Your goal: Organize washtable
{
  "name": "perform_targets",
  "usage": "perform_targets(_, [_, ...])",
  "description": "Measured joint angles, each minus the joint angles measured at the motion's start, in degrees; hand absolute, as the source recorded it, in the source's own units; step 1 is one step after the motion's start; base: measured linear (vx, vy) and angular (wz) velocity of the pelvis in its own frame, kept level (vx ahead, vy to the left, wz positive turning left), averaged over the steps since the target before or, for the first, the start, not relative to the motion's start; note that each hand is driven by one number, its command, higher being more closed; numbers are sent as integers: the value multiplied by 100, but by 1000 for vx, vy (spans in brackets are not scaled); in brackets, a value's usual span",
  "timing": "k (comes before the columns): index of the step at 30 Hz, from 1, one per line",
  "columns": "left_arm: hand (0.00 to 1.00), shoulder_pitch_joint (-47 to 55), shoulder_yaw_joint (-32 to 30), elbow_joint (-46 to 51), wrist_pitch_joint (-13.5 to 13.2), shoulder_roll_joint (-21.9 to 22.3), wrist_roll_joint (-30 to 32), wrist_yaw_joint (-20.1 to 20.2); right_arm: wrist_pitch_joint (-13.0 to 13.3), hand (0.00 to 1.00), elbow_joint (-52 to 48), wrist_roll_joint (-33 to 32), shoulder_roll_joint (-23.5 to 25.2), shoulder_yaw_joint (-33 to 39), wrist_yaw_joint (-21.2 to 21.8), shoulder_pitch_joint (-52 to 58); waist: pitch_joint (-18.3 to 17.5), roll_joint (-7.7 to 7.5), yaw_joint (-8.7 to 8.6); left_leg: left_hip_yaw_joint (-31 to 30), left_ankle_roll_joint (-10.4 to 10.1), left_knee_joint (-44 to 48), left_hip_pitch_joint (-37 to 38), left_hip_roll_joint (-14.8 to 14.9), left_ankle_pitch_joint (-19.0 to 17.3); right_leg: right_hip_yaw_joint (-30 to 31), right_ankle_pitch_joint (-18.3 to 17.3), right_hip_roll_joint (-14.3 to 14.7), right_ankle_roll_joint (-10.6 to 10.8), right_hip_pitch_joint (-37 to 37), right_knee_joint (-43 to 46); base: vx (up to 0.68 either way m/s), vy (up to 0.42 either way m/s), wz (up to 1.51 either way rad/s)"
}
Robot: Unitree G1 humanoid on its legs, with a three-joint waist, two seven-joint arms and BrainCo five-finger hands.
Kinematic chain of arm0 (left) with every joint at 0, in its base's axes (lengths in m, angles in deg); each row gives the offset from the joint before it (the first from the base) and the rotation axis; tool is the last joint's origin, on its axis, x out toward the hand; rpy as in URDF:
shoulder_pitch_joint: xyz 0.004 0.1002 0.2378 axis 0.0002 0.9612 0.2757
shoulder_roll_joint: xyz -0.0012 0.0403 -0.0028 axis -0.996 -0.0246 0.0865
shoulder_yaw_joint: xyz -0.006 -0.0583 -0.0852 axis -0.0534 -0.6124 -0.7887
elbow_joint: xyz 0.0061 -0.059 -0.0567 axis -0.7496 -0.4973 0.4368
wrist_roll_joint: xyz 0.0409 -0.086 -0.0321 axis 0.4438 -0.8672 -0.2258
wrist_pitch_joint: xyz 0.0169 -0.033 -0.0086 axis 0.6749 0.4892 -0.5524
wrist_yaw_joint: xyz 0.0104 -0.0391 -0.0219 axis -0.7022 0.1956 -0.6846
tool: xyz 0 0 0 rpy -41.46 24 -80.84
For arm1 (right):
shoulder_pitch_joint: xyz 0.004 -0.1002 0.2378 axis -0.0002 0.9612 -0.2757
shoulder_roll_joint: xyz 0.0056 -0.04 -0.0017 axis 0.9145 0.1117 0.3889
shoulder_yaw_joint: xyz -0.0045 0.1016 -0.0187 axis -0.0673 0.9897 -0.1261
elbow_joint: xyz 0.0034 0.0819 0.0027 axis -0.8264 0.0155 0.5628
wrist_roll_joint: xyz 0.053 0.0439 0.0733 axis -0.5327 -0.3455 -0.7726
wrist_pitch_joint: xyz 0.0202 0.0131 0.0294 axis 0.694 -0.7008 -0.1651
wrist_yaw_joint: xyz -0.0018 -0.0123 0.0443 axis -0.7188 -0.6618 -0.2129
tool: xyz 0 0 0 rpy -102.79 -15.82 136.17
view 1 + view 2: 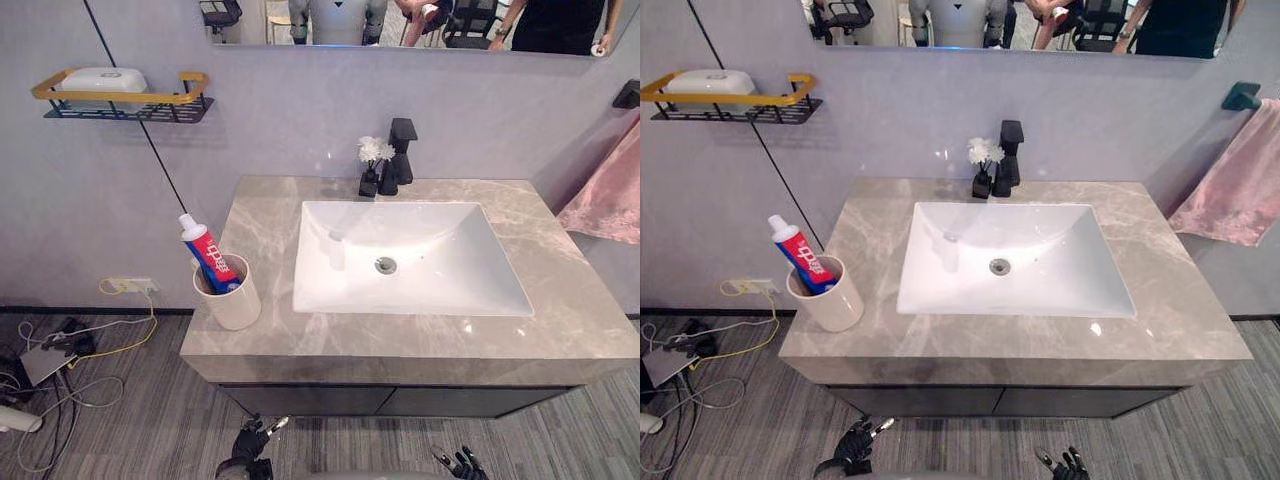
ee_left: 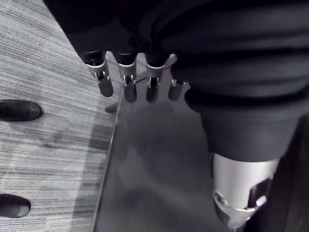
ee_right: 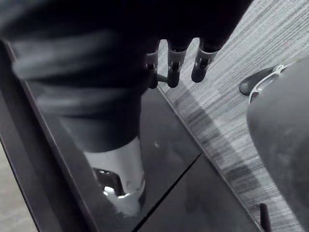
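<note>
Left hand (image 1: 252, 442), right hand (image 1: 462, 463) low below counter (image 1: 560, 300) front edge, both relaxed, empty; cup (image 1: 235, 305) near left edge.

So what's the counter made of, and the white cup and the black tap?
Countertop: looks like grey stone or marble, with pale veins and a soft shine. Cup: smooth plain white, maybe ceramic or plastic; hard to tell. Faucet: matte black, probably coated metal.

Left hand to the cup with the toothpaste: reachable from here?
Probably yes. The cup stands near the front left corner of the counter with nothing in front of it, and the left hand hangs open below that edge.
</note>
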Motion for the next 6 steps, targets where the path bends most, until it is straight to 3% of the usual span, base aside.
perform_targets(6, [0, -80, 120, -18, 2, -143, 59, -89, 7, 0, 329, 0, -4, -23, -11, -286, 232, -7, 2, -69, 4, 47, -33, -7, 2, -71, 3, -3, 1, 82, -31, -9, -21, 8])
